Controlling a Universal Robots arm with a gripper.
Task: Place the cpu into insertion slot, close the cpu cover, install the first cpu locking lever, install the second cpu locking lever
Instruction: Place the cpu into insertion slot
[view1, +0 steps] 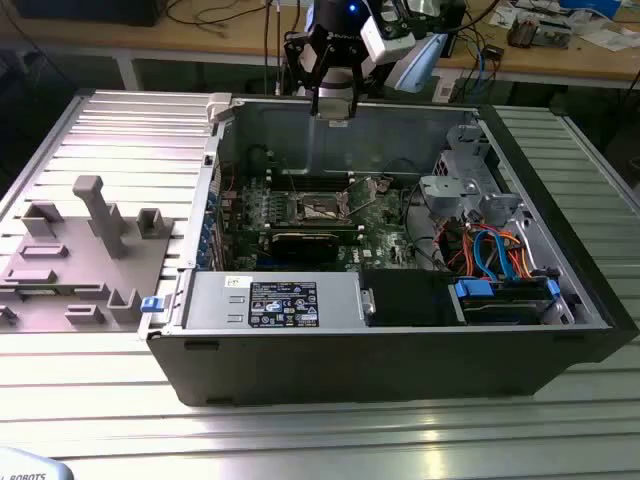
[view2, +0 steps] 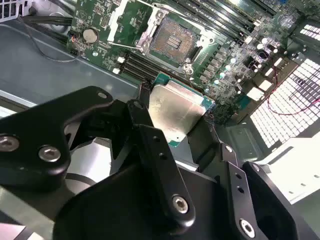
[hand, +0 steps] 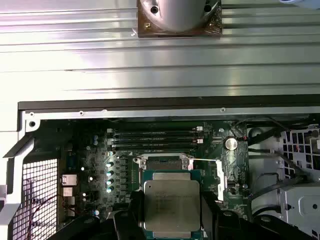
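Gripper: we see the gripper (view1: 333, 105) hanging high over the rear wall of the open computer case (view1: 380, 365) in the exterior view.
Grip: the fingers (view2: 152, 145) are closed in on the cpu (view2: 175, 112), one on each opposite edge.
Cpu: it is up in the air between the fingers, silvery face showing in both wrist views, clear of the motherboard (hand: 100, 165).
Insertion slot: the insertion slot (view2: 175, 40) has its contacts exposed. In the first wrist view we spot it just past the chip's far edge.
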